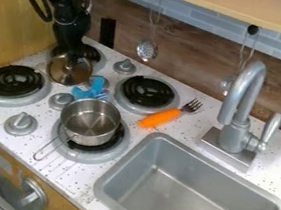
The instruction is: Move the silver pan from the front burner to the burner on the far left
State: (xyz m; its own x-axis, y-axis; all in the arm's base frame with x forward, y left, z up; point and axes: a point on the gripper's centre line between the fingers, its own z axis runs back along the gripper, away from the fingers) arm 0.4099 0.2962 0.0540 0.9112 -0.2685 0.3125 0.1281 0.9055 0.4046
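A toy kitchen with a speckled white counter (193,111) stands against a brown wood-look backsplash (198,61) topped with blue-grey tiles. Seen from the camera, a coil burner (15,82) lies left of and below the black gripper (73,58), with a grey knob (21,123) nearer the front edge. The gripper hangs over the rear left of the stove, its fingers closed on a round metal lid (69,71), which tilts steeply in front of the rear burner (96,56). Just right of and below the lid lies a small blue object (93,89), its kind unclear. Nearer the camera, below and right of the gripper, a metal saucepan (91,119) sits on the front burner (117,149), its wire handle pointing toward the front left. Farther right of the gripper come another coil burner (146,92), a hanging slotted spoon (147,51), an orange-handled fork (161,117), the grey sink (188,201) and its faucet (234,135).
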